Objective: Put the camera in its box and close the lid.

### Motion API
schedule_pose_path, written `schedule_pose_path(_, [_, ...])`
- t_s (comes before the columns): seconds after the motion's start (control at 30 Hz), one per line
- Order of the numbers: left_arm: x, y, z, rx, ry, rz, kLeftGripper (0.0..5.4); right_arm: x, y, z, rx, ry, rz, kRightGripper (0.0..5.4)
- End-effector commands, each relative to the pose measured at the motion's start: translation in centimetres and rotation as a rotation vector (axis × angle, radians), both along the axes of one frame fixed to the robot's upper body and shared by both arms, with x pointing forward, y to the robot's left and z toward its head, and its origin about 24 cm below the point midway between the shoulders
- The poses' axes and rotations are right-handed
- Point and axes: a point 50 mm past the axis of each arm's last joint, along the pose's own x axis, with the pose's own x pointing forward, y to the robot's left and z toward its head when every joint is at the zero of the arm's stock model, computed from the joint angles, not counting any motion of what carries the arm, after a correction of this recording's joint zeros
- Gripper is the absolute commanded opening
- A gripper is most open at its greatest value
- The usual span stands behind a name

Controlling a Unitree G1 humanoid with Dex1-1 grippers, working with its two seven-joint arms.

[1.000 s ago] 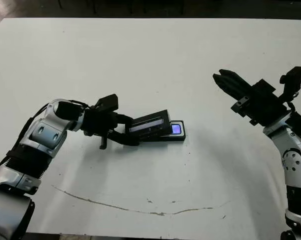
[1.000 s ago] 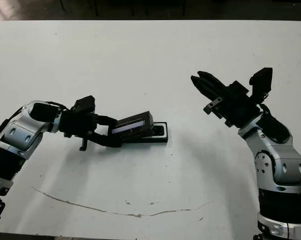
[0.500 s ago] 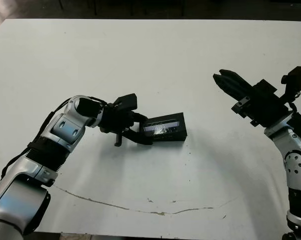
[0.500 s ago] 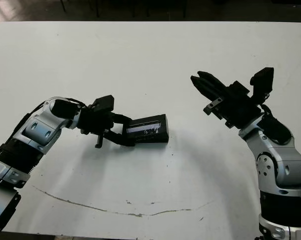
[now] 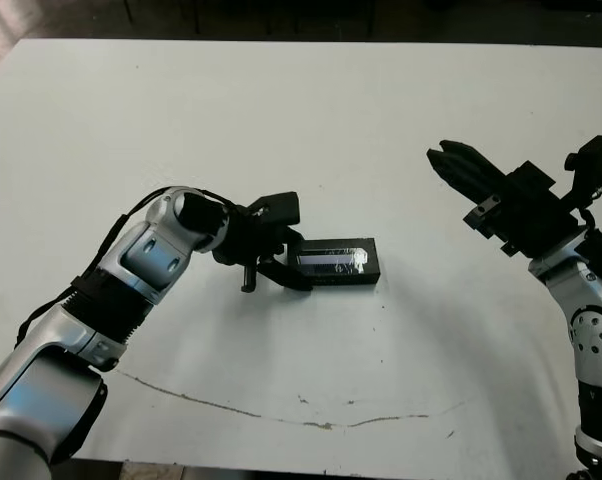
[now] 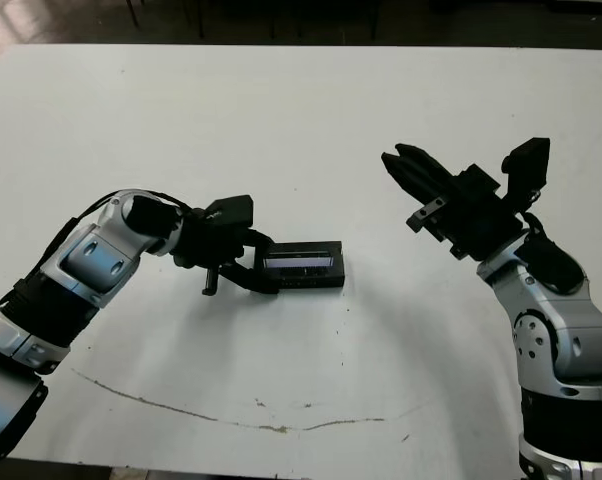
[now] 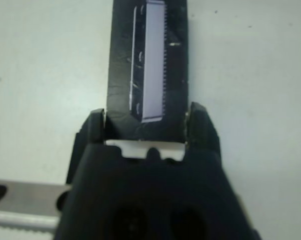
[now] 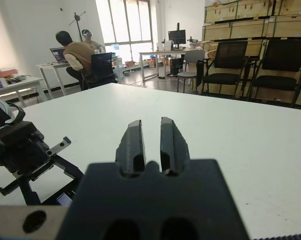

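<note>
Left gripper [image 5: 299, 272] is clamped on the lid [image 5: 336, 260], which a second ago sat tilted with the camera's screen peeking out — now it lies flat over the box at mid-frame, so basically closed. Right gripper [image 5: 443, 158] hovers pinched together, upper right. One lid, two grippers, one desk [image 5: 281, 110].
</note>
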Motion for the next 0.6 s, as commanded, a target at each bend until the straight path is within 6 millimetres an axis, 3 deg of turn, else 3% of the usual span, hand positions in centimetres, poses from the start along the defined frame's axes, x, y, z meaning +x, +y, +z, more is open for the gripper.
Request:
schedule_pose_path(0.03, [-1.8,-0.7,-4.2,0.099,0.132,0.055,1.17,-0.3,0.0,-0.6,-0.012,0.035,-0.01,0.0])
schedule_pose_path(0.33, [-2.2,-0.2,-3.5,0.176,0.125,0.029,1.16,-0.4,0.2,-0.7,0.003,0.034,0.002,0.0])
schedule_pose_path(0.6, [-2.1,2.2,-3.7,0.23,0.065,-0.006,2.92,-0.5,0.4,-0.8,0.022,0.044,0.012,0.0])
